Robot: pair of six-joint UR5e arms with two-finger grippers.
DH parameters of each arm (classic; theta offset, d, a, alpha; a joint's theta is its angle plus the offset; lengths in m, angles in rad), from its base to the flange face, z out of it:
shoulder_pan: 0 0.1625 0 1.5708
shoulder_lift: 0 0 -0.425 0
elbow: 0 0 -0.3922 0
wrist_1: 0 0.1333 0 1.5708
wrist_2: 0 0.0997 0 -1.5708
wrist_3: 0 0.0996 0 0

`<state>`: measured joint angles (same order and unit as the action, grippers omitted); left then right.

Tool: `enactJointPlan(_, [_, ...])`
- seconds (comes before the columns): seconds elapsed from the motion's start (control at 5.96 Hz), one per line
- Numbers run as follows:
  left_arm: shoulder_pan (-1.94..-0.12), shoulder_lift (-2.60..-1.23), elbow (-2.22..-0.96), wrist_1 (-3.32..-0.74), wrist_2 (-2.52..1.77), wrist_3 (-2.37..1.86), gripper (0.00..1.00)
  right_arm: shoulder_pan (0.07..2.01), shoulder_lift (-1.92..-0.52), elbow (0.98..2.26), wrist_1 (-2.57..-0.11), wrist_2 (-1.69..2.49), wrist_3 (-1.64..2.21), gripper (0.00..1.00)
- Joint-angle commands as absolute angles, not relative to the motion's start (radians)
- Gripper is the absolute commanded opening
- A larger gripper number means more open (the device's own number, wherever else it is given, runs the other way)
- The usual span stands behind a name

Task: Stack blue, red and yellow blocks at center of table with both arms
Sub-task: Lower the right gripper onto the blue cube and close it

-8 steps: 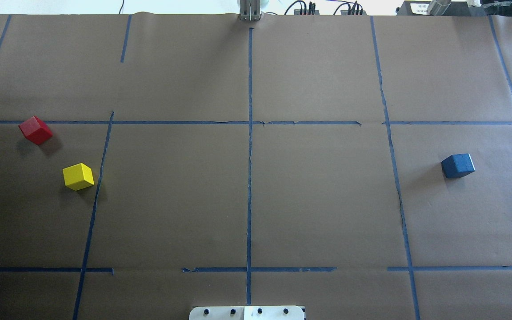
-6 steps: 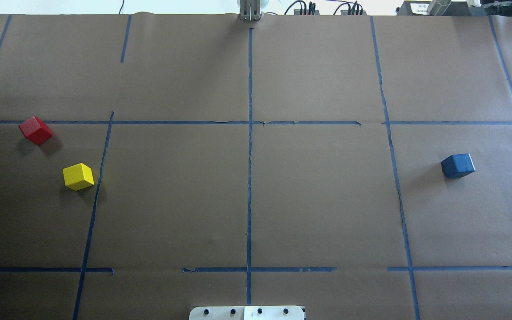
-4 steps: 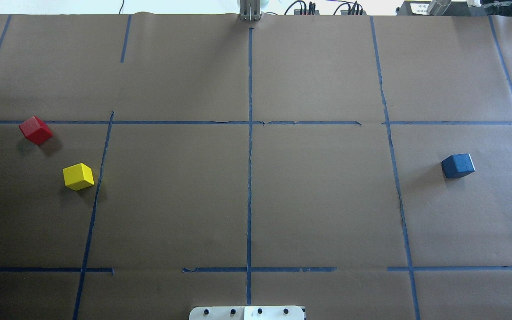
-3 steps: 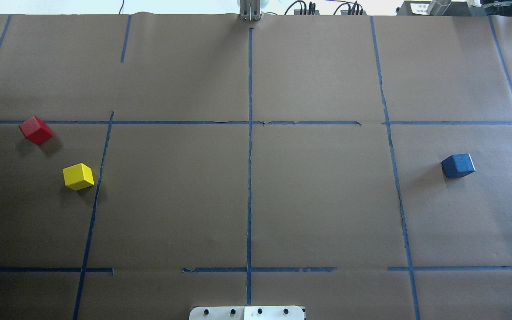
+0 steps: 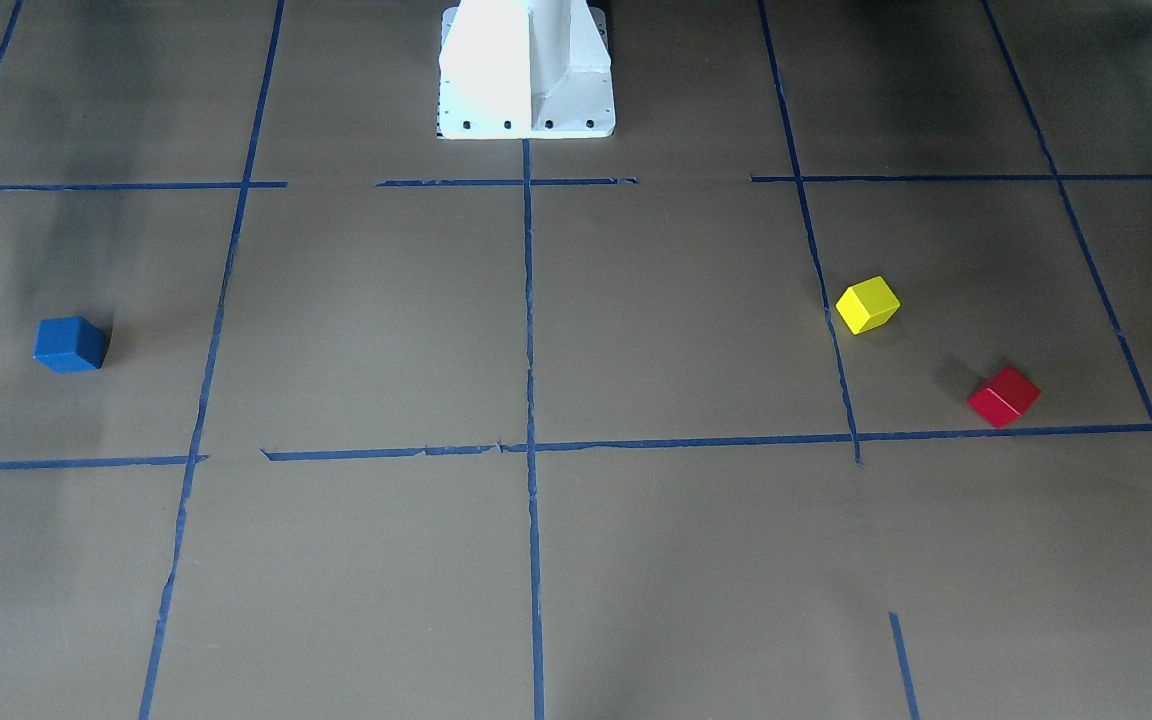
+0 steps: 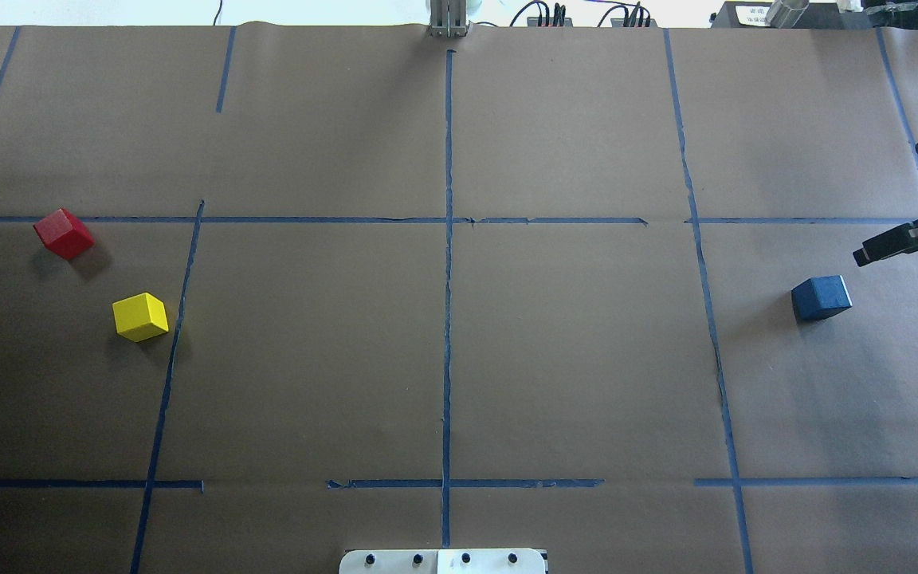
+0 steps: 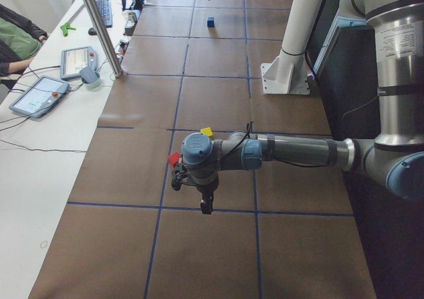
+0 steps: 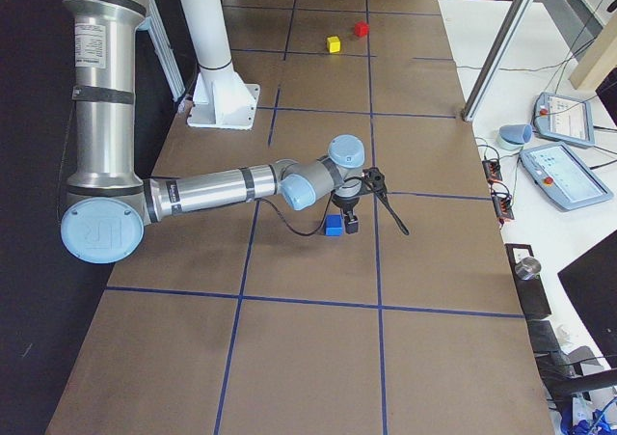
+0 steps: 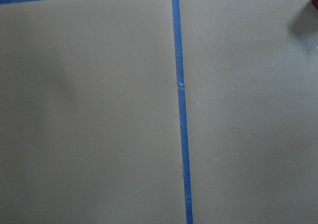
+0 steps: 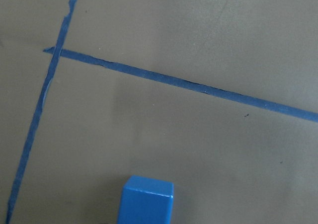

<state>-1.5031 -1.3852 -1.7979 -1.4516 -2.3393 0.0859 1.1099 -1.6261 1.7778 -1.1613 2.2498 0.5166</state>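
The blue block [image 6: 821, 297] lies on the table's right part, the red block [image 6: 64, 233] and the yellow block [image 6: 140, 316] on the left part, all apart. My right gripper [image 6: 888, 204] comes in at the right edge with its fingers spread open and empty, just beyond and right of the blue block. The right wrist view shows the blue block [image 10: 146, 199] at its bottom edge. My left gripper [image 7: 192, 196] hovers over the table near the red block [image 7: 174, 158]. It shows only in the exterior left view, and it is open.
Blue tape lines [image 6: 448, 263] divide the brown paper into a grid. The white robot base [image 5: 526, 70] stands at the near middle edge. An operator's side table with pendants [image 7: 40, 93] runs along the far side.
My right gripper has come into the overhead view at the right edge, near the blue block. The three blocks have not moved.
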Motion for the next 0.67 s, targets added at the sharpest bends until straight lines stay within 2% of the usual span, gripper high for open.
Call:
enactJointPlan(0.0, [-1.497, -1.387, -1.798, -1.453, -2.339, 0.086, 1.0, 1.03, -1.632, 1.758, -1.103, 2.177, 0.713, 0.99])
enactJointPlan(0.5, [-1.494, -1.387, -1.798, -1.453, -2.339, 0.086, 1.0, 0.944, -1.631, 1.709, -1.103, 2.126, 0.712, 1.0])
